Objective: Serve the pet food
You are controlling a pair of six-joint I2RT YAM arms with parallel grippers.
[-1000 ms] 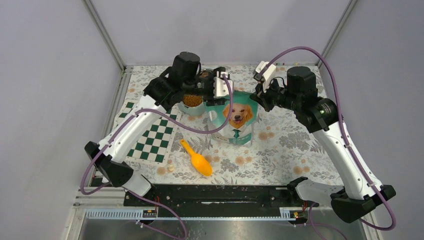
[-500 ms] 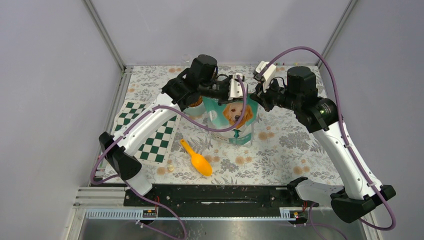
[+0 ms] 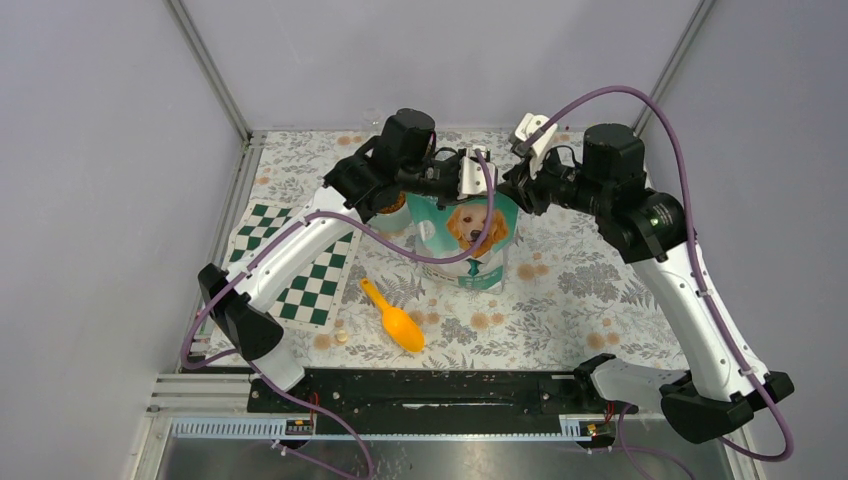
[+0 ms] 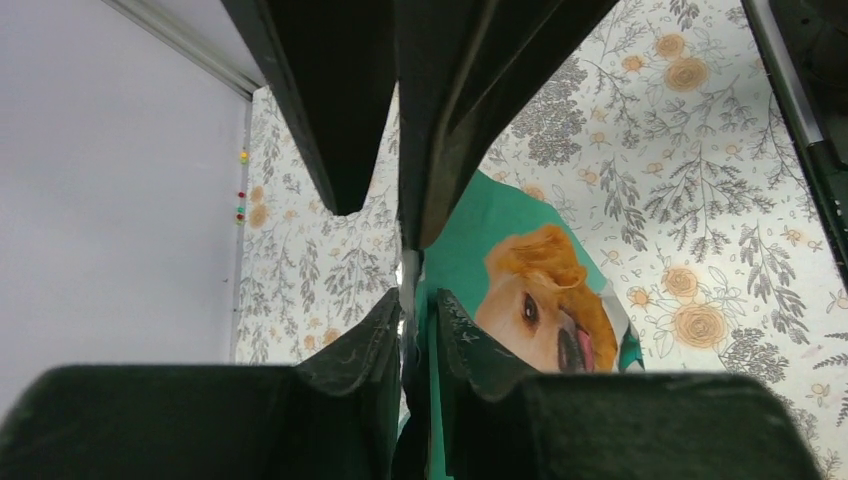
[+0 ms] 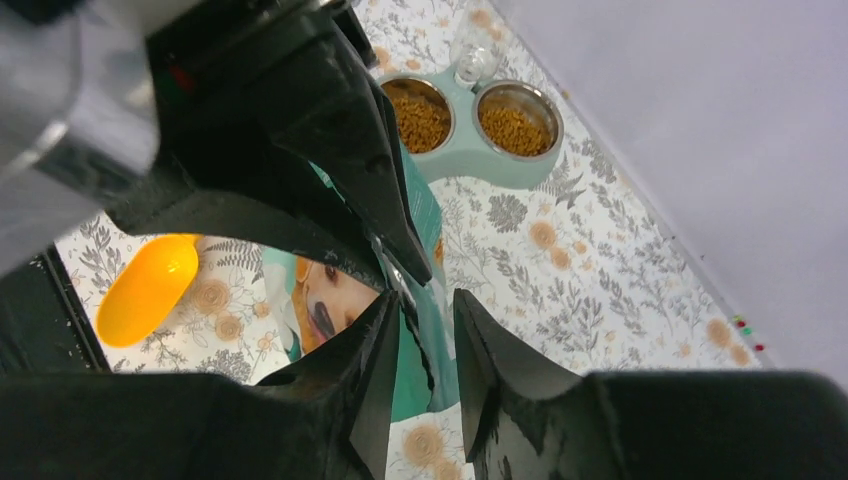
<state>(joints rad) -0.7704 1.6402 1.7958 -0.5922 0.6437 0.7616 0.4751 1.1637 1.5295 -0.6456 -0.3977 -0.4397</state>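
The pet food pouch (image 3: pixel 470 245) stands upright mid-surface (image 3: pixel 600 290) with its top rim running left to right; the left end effector (image 3: pixel 468 182) is pinched narrow on this rim, and the right end effector (image 3: pixel 518 190) stands slightly parted at its right corner.

A: Where is the pouch (image 3: pixel 470 238)?
B: Upright on the bench (image 3: pixel 600 300), teal and white, with a golden dog printed.
A: And the kibble (image 5: pixel 418 118)?
B: Small orange-brown pellets, lying in the double bowl (image 5: pixel 480 165) near it.
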